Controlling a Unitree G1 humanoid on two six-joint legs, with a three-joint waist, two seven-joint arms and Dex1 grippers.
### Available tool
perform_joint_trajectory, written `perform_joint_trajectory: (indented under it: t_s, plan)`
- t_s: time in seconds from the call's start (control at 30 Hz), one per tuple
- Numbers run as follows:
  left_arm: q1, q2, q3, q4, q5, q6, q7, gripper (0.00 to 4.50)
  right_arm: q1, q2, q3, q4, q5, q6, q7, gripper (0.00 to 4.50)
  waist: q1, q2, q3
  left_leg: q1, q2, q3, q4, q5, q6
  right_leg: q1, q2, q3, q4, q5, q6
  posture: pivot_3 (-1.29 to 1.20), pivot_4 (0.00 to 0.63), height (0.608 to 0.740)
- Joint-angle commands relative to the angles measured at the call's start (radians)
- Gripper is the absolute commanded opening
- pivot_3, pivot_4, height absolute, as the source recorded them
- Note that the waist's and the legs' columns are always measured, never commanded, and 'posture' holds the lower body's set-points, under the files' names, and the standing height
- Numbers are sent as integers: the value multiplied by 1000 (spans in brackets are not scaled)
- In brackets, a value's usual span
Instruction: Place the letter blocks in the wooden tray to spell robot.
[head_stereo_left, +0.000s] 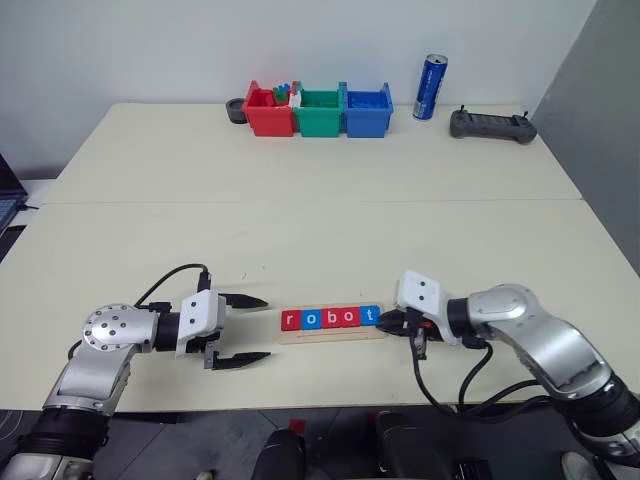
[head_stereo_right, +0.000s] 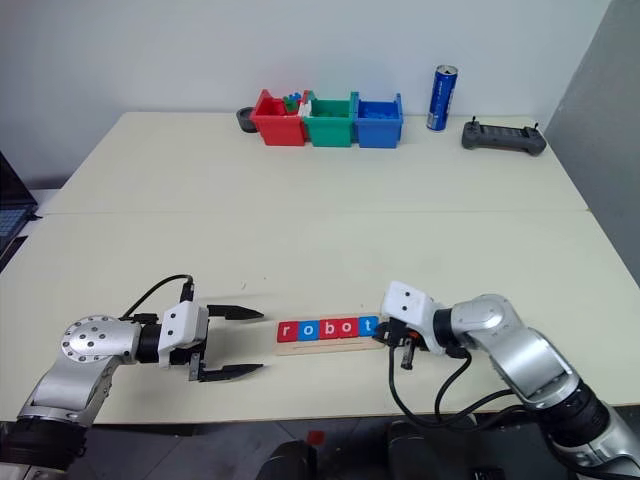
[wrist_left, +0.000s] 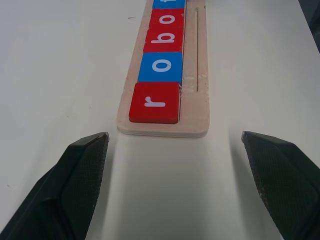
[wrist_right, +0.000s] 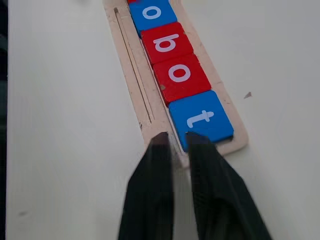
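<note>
Five letter blocks (head_stereo_left: 331, 318) spell robot in wooden tray (head_stereo_left: 331, 334) | right tool (wrist_right: 175, 140) nearly pressed together at blue t, apparently nudging | left tool (head_stereo_left: 255, 328) spread, empty

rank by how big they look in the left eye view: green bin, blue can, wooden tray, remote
1. wooden tray, the longest
2. remote
3. green bin, close to the remote, unsure
4. blue can
The tray lies nearer the camera.

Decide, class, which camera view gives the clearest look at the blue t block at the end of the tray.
The right wrist view: the blue t block is close and whole, its white letter plain, at the wooden tray's near end by the right gripper. The left wrist view cuts it off at the picture's edge. Both eye views show it small, last in the row.
</note>
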Motion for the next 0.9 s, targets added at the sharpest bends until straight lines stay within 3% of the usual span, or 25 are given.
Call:
perform_joint_trajectory:
  t_s: [0.03, 0.27, 0.57, 0.9]
  plan:
    - [-4, 19, 31, -80, -38, 53, 15, 4500, -26, -54, -57, -36, 40, -60, 73, 1967, 0, 0, 0, 0, 0, 0, 0, 0, 0, 0, 0, 0, 0, 0, 0, 0, 150, 740]
    - [-25, 32, 49, -166, -39, 191, 80, 4500, -52, -87, -131, 1, 97, -138, 142, 4433, 0, 0, 0, 0, 0, 0, 0, 0, 0, 0, 0, 0, 0, 0, 0, 0, 150, 740]
    - [-35, 32, 113, -297, -103, 375, 178, 4500, -47, -99, -170, 35, 128, -181, 173, 4474, 1, 0, 0, 0, 0, 0, 0, 0, 0, 0, 0, 0, 0, 0, 0, 0, 150, 740]
    - [-15, 32, 122, -358, -120, 426, 207, 4500, -56, -112, -169, 74, 114, -221, 194, 4474, 2, 0, 0, 0, 0, 0, 0, 0, 0, 0, 0, 0, 0, 0, -1, 0, 150, 740]
